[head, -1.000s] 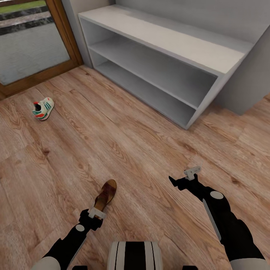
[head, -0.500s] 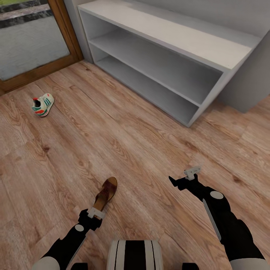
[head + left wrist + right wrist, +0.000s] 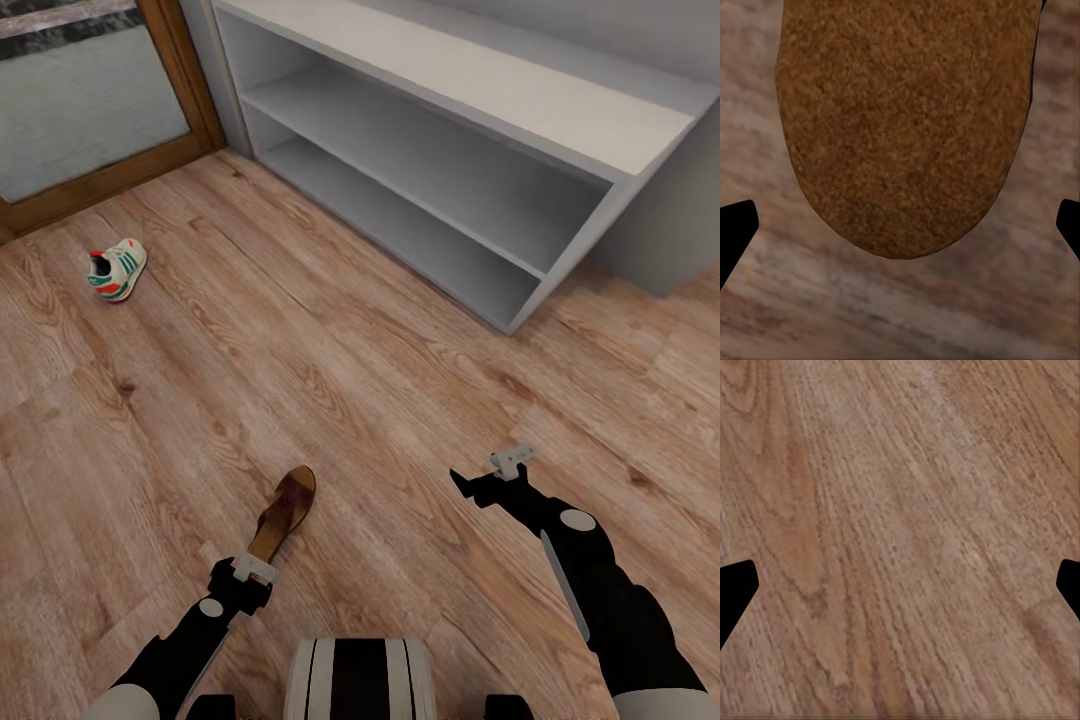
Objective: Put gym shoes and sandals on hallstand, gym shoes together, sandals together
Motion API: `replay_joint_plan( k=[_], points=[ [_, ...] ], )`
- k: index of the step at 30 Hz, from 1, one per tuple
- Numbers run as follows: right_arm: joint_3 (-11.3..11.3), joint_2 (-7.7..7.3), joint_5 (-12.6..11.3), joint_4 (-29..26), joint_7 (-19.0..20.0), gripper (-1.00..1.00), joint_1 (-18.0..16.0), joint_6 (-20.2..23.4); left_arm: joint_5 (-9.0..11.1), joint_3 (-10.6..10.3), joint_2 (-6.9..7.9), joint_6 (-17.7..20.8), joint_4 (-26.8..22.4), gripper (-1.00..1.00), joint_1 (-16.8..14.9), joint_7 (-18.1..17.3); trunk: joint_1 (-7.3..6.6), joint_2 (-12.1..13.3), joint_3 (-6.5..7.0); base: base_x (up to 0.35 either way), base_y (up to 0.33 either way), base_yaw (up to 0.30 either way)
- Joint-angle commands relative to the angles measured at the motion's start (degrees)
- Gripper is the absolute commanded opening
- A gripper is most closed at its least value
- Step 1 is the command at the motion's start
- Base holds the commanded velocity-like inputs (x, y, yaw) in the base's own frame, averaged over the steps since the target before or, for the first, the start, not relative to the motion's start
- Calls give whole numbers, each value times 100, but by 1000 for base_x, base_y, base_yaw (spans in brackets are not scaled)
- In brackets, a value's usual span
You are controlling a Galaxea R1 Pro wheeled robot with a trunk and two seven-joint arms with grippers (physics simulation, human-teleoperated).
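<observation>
Shoe rack (image 3: 520,100) was seen bare on both shelves, so nothing was placed yet. Floor (image 3: 380,400) held one gym shoe (image 3: 118,268) near the door, well apart from the rack. One sandal (image 3: 285,512) lay just ahead of the left gripper (image 3: 254,571), fingers spread (not gripping). Right gripper (image 3: 492,478) was spread over bare planks. All four shoes were judged still to be done.

Looking along my right gripper (image 3: 900,585), I see its 2 black fingertips (image 3: 735,592) spread wide at either edge, with the corridor floor (image 3: 900,510) and its wood-grain planks between them.
</observation>
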Motion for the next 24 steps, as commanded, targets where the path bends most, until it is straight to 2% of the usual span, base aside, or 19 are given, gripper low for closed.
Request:
replay_joint_plan(
  k=[1, 10, 17, 24],
  points=[
    [-8, 1, 60, -9, 45, 100, -2, 19, -59, -17, 4, 36, -15, 100, 1, -9, -1, -1, -3, 0, 0, 2],
    [-8, 1, 60, -16, 45, 100, -2, 19, -57, -21, -2, 38, -15, 100, 1, -8, -1, -1, -3, 0, 0, 0],
    [-8, 1, 60, -17, 45, 100, -1, 19, -57, -28, -4, 37, -15, 100, 1, -8, -1, -1, -3, 113, 0, 0],
    [-8, 1, 60, -18, 45, 100, -4, 19, -57, -33, -4, 39, -15, 100, 1, -8, -1, -1, -3, 18, 0, 0]
  ],
)
